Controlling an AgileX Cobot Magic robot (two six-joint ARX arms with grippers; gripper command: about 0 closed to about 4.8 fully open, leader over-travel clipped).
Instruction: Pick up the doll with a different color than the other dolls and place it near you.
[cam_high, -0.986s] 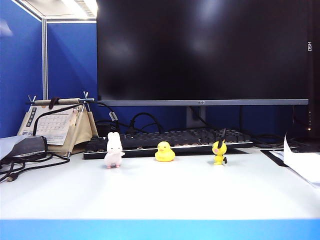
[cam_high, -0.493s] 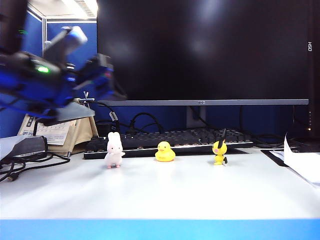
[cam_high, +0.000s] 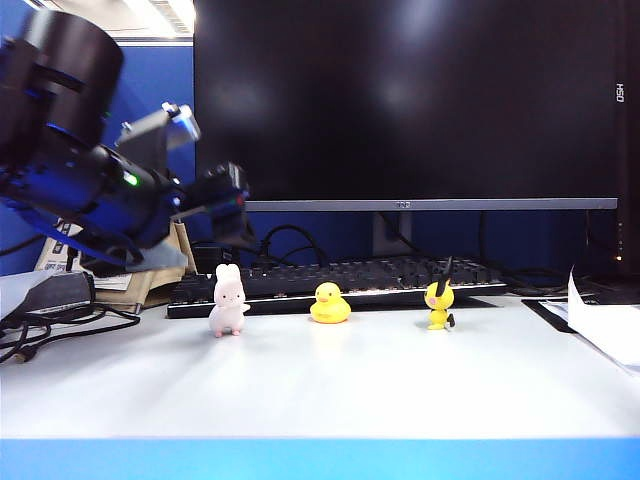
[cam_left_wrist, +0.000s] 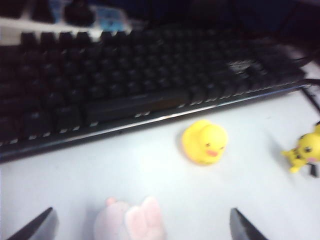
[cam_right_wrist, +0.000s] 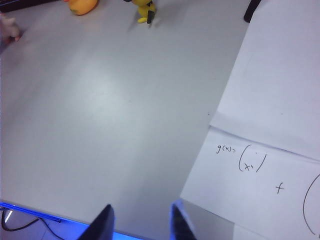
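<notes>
1. Where a second ago it was still higher up, the left gripper (cam_high: 235, 215) is now hanging just above the small pale pink-white rabbit figurine (cam_high: 228, 300), jaws spread wide and holding nothing.
2. The rabbit is standing upright near the bench's far edge, towards its left end, in front of the black keyboard (cam_high: 340, 282); from the wrist, its ears (cam_left_wrist: 131, 223) are showing between the two fingertips.
3. The yellow rubber duck (cam_high: 329, 304) and the yellow black-eared figurine (cam_high: 438, 304) are standing apart to its right.
4. The right gripper (cam_right_wrist: 139, 224) is idling partly open and empty over the bench's near edge, beside a written paper sheet (cam_right_wrist: 270, 150).
5. I judge a descent and pinch are coming next.
</notes>
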